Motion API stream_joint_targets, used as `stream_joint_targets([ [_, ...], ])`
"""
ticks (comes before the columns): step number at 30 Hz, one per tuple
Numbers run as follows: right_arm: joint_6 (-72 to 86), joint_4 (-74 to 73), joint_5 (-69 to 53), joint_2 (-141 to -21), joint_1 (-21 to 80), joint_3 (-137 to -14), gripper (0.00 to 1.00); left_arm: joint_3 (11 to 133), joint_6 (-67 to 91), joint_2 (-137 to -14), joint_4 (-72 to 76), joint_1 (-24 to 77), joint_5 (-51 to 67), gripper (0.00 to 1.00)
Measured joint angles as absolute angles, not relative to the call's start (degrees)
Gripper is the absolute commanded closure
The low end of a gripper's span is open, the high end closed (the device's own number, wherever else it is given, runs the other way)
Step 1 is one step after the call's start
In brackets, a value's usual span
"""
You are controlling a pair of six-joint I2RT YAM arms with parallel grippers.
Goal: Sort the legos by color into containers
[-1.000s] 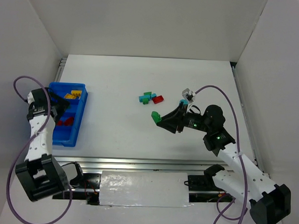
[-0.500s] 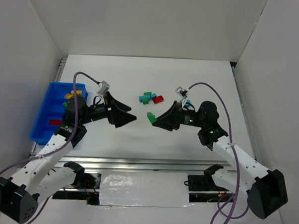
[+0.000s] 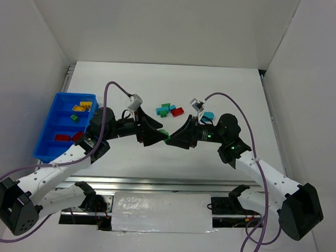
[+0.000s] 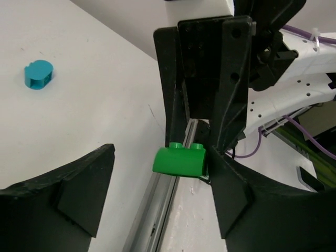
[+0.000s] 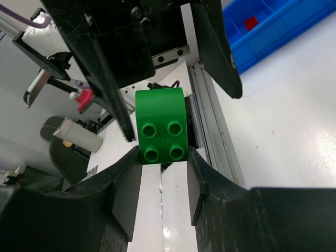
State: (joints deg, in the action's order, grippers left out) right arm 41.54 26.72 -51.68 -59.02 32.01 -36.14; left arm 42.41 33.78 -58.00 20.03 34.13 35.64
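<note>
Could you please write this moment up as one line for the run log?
phase: handover | right gripper: shut on green brick | left gripper: open, flanking it

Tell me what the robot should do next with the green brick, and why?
Probably close the left gripper on the green brick. The right gripper holds it, pinched, between the left gripper's open fingers, so this looks like a handover toward the blue tray on the left.

A robotics lab cell: white table point(image 3: 130, 85) boxed by white panels point(image 3: 161, 25), aluminium rail point(image 3: 154, 184).
</note>
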Motion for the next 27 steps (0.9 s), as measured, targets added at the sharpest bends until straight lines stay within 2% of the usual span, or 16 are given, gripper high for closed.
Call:
stream_joint_targets([
  [1, 41.5, 27.0, -51.7, -59.2, 32.2, -36.1, 1.0, 42.6, 33.4, -58.1, 20.0, 34.2, 35.1, 0.25],
  [3, 41.4, 27.1, -50.9, -59.6, 32.5, -36.3, 1.0, 42.8, 33.8, -58.0, 20.1, 34.2, 35.3, 0.64],
  [4, 41.3, 27.0, -50.5, -60.1, 32.5, -36.3, 0.96, 42.9, 33.8, -58.0, 20.5, 34.4, 35.6, 0.79],
  [5, 41.2, 27.4, -50.9, -60.5, 32.5, -36.4, 0.86, 43.3, 33.4, -58.0, 20.5, 34.5, 35.9, 1.0],
  [6, 41.1, 27.9, -51.0, -60.8, 32.5, -36.4, 0.46, 43.4, 33.4, -58.0, 20.4, 34.5, 36.2, 1.0],
  [8, 41.5, 28.2, -50.5, -60.8, 32.6, -36.4, 0.05, 43.5, 33.2, -58.0, 20.4, 34.4, 35.7, 1.0],
  [9, 41.4, 28.1, -50.3, -60.8, 32.8, -36.5, 0.0, 43.5, 33.1, -58.0, 20.4, 34.4, 35.3, 1.0],
  [13, 39.7, 26.8, -47.4, -60.9, 33.1, -36.5, 0.0, 45.5, 31.3, -57.2, 14.0, 34.4, 26.1, 1.0],
  [17, 37.4, 20.4, -41.6, -61.3, 33.1, -37.0, 0.0, 51.2, 32.2, -56.0, 1.1, 30.2, 1.8, 1.0],
  [21, 36.5, 16.1, -37.6, -63.3, 33.1, -37.2, 0.0, 65.2, 39.9, -65.8, -16.4, 12.1, -19.1, 1.0],
  [24, 36.3, 14.4, -36.7, -64.4, 33.1, -37.2, 0.0, 71.9, 44.6, -76.8, -24.3, -0.4, -27.3, 1.0],
  [27, 36.1, 13.9, -36.4, -64.4, 33.1, -37.2, 0.0, 74.5, 48.8, -86.1, -32.1, -6.2, -32.4, 1.0],
])
